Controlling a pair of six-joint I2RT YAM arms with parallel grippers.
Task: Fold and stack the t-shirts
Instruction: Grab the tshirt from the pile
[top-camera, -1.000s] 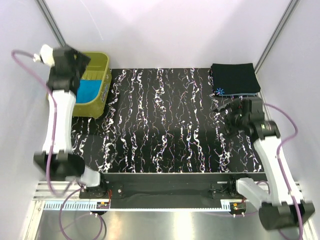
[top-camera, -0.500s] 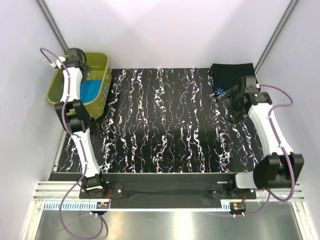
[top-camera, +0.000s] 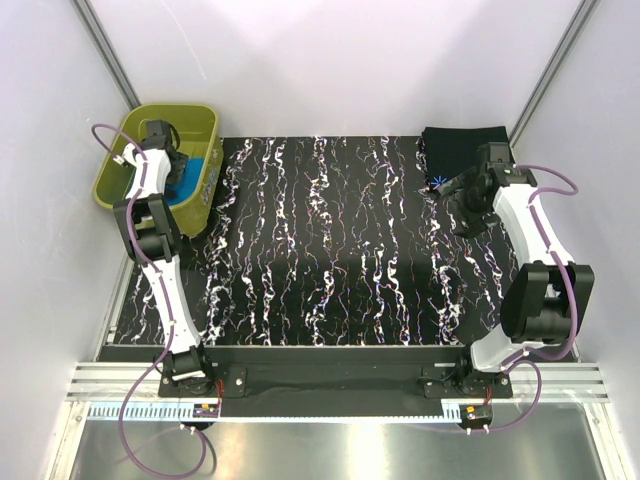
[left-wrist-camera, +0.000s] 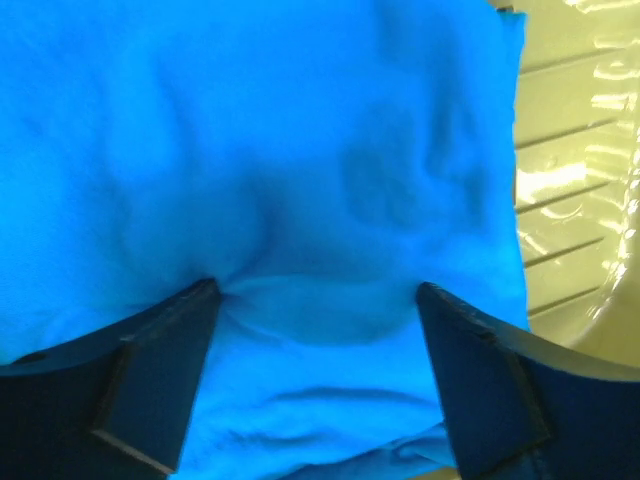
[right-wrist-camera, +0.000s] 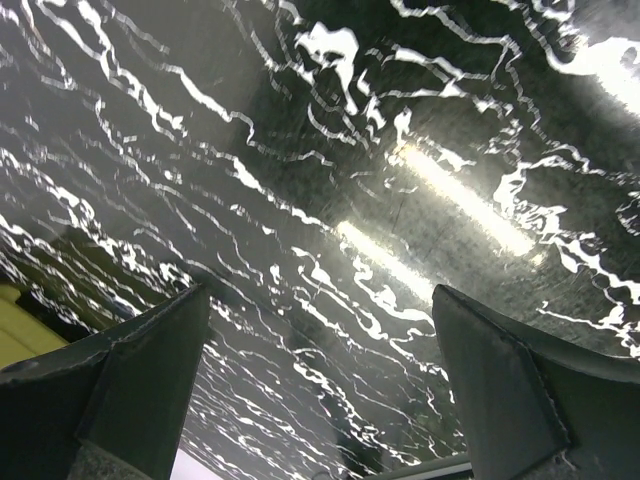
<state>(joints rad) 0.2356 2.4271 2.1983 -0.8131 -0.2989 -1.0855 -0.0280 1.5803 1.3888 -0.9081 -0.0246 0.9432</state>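
The turquoise-blue t-shirt (top-camera: 190, 183) lies crumpled in the olive-green basket (top-camera: 205, 122) at the back left. My left gripper (top-camera: 172, 170) reaches down into the basket; in the left wrist view it (left-wrist-camera: 318, 305) is open with both fingertips pressed into the blue cloth (left-wrist-camera: 300, 150), a fold bunched between them. The black t-shirt (top-camera: 468, 152) with the starburst mark (top-camera: 438, 183) lies folded at the back right. My right gripper (top-camera: 458, 205) hovers open and empty just in front of it, over the bare mat (right-wrist-camera: 330, 180).
The black mat with white marbling (top-camera: 330, 240) covers the table between the arms. The basket's slotted inner wall (left-wrist-camera: 575, 150) shows right of the blue cloth. White walls and metal posts enclose the back and sides.
My left arm has swung down from above the basket into it, onto the blue shirt. My right arm has stretched back toward the folded black shirt.
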